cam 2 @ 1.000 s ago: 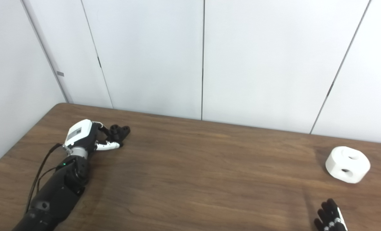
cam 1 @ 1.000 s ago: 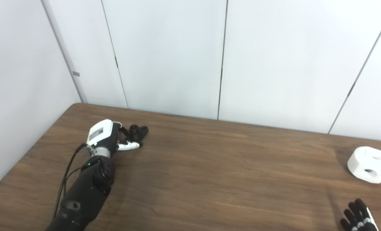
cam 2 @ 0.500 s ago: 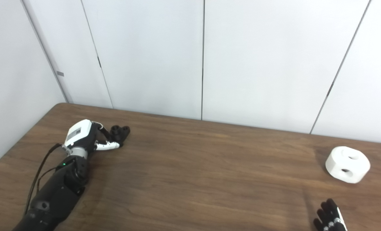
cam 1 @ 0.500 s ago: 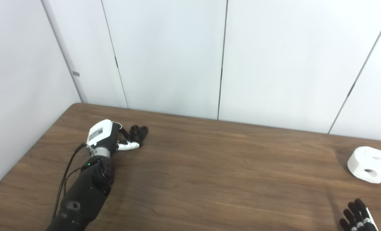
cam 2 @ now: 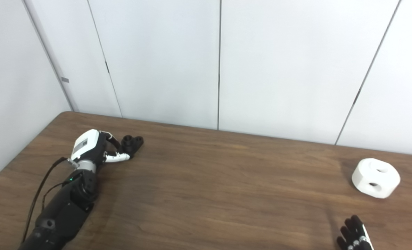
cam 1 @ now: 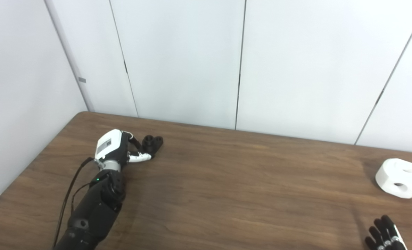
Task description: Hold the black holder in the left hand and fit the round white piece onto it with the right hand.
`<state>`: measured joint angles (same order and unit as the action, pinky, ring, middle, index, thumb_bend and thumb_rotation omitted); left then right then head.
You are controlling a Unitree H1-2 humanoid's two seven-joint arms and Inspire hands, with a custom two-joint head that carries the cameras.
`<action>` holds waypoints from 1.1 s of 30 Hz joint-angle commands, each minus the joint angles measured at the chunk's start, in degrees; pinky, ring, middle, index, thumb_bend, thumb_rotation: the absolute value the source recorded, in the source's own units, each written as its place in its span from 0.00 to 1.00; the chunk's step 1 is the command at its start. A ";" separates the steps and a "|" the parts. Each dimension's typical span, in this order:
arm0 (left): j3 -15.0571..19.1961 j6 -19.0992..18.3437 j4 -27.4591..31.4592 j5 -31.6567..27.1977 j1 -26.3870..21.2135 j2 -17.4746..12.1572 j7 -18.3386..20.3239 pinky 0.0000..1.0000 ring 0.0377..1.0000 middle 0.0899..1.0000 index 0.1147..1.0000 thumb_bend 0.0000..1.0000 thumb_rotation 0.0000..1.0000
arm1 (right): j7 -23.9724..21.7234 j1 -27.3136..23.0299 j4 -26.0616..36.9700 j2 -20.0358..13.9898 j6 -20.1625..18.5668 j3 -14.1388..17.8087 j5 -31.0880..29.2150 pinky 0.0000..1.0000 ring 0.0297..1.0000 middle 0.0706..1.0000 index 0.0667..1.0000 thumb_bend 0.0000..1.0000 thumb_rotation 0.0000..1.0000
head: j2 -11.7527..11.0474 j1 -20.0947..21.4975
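The black holder (cam 1: 153, 141) lies on the wooden table (cam 1: 233, 187) at the far left, two round sockets facing up. My left hand (cam 1: 113, 148) reaches it from the near side, its dark fingers and white thumb closed around the holder's near end. The round white piece (cam 1: 400, 177), a thick disc with holes in its top and side, rests far off at the table's right edge. Only the black fingertips of my right hand (cam 1: 383, 238) show at the bottom right, spread apart and holding nothing, a short way in front of the white piece.
White wall panels (cam 1: 185, 62) rise right behind the table's far edge and along its left side. A black cable (cam 1: 68, 194) runs beside my left forearm.
The black holder has shifted and turned slightly to the right under my left fingers. My right fingertips have edged slightly left in the picture.
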<state>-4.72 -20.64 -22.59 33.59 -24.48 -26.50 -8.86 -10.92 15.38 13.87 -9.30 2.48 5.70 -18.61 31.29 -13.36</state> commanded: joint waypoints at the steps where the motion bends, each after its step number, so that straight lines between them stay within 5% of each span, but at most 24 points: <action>1: 0.07 1.06 0.62 0.45 -1.41 -1.43 -0.94 0.92 0.86 0.73 0.41 0.52 0.05 | -0.33 1.27 0.31 -0.21 -0.38 -0.27 0.11 1.00 1.00 1.00 1.00 0.66 0.99 | 0.08 -0.06; 17: -0.74 -0.51 6.88 -0.21 1.31 -1.91 4.79 0.90 0.86 0.74 0.42 0.52 0.05 | 0.13 1.15 0.61 0.28 -0.45 -0.21 0.49 1.00 1.00 0.99 1.00 0.65 0.98 | 0.43 0.55; 25: -2.71 -2.40 14.99 0.62 5.09 -1.39 9.74 0.89 0.87 0.74 0.42 0.52 0.05 | 0.63 0.98 1.05 0.44 -1.04 -0.41 1.41 1.00 1.00 0.99 1.00 0.62 0.98 | 0.48 0.84; 33: -5.40 -0.32 21.20 1.12 9.45 -0.33 11.24 0.84 0.88 0.77 0.42 0.52 0.06 | 1.05 0.87 1.16 0.67 -0.95 -0.59 2.07 1.00 1.00 0.99 1.00 0.61 0.97 | 1.20 2.14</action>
<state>-9.07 -22.01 -3.54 34.35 -15.05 -26.94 0.86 -10.05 15.58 14.25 -9.05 2.26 5.37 -16.59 32.43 -11.16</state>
